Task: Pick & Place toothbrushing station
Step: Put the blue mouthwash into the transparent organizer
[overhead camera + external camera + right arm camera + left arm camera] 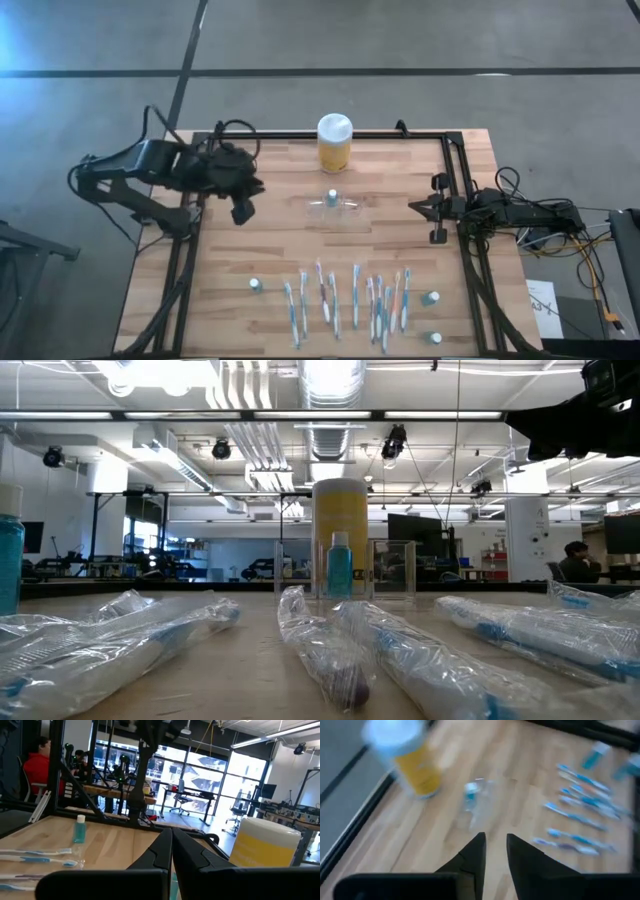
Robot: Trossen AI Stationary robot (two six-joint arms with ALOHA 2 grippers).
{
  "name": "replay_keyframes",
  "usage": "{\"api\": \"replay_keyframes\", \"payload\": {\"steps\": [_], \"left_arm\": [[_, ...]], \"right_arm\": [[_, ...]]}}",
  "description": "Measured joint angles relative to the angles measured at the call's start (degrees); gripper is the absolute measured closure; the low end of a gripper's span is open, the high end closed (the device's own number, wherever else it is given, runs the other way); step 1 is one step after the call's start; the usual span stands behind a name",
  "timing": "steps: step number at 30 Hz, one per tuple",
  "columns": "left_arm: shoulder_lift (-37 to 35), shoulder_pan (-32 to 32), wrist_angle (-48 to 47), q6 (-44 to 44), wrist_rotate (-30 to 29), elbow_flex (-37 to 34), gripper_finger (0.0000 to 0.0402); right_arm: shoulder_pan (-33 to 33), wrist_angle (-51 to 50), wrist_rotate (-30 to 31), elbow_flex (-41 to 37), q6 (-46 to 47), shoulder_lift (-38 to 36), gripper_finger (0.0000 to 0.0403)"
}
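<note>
Toothbrushing station (pixel 333 205): small clear plastic holder, roughly rectangular, standing upright near worktop (pixel 280 250) centre, just in front of yellow jar (pixel 334 143). Low view showing see-through compartments side by side, middle one holding small blue bottle (pixel 339 565). Nothing gripping it.

Two dark six-joint arms, matte black throughout

The left hand (pixel 243 210) has blunt, tapering black fingers (pixel 472 857); black cables loop over its arm, and tangled black and yellow wires trail behind the right hand (pixel 425 206).

Open path: bare wooden tabletop (pixel 275 245) left of clear plastic toothbrushing station (pixel 334 206).
Obstacles: yellow white-lidded jar (pixel 334 142) behind; wrapped toothbrushes (pixel 345 297) in front.
</note>
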Motion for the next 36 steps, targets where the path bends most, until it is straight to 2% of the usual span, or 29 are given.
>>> {"api": "replay_keyframes", "payload": {"steps": [6,11,19,22,36], "left_arm": [[-5.2,-2.4,-0.6,-4.3,0.3,-13.8,0.0393],[-8.1,-2.7,4.3,-7.0,1.5,-24.5,0.0392],[-9.9,-3.0,19.0,-1.5,12.0,-37.3,0.0392],[-9.9,-3.0,22.6,-1.2,13.2,-39.0,0.0393],[-9.9,-3.1,23.4,1.3,14.2,-39.4,0.0397]], "right_arm": [[0.0,0.0,0.0,0.0,0.1,0.0,0.0394],[0.0,0.0,0.0,0.0,0.3,0.0,0.0394],[0.0,0.0,0.0,0.0,0.9,0.0,0.0394],[0.0,0.0,0.0,0.0,0.9,0.0,0.0394],[0.0,0.0,0.0,0.0,0.7,0.0,0.0394]]}}
